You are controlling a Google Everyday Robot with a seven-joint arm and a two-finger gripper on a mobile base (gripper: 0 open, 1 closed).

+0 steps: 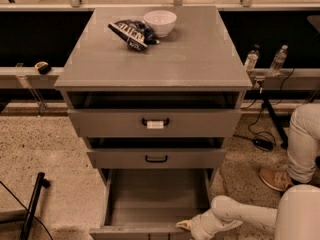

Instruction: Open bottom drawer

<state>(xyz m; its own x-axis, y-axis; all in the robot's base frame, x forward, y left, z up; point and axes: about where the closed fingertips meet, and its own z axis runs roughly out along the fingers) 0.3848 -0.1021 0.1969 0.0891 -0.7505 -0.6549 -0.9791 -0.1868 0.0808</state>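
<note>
Bottom drawer (157, 196) sat well out of the grey cabinet, below the front edge of the surface (200, 59). Its front was cut off at the frame bottom, so we saw only the top of its handle. Pincer (186, 226) was low at the drawer's front lip, right of centre, on the end of the white arm (240, 214). It was open, but we couldn't tell whether it was holding anything.

Our read was that the pull was mostly done. Contact was off-centre, so we wanted the force straight out along the slides with no side load, or the box could rack and bind. We'd also ease off near the end of travel.

Materials: the drawer was a flat-faced grey box with a smooth, bare grey interior, probably painted metal or laminate. The middle drawer (156, 158) had a thin black loop handle, and the top drawer (155, 123) had the same handle with a white tag. Near the surface's back edge sat a glossy white bowl (160, 22), with a crinkled dark snack bag (131, 32) just beside it. The floor was speckled.
</note>
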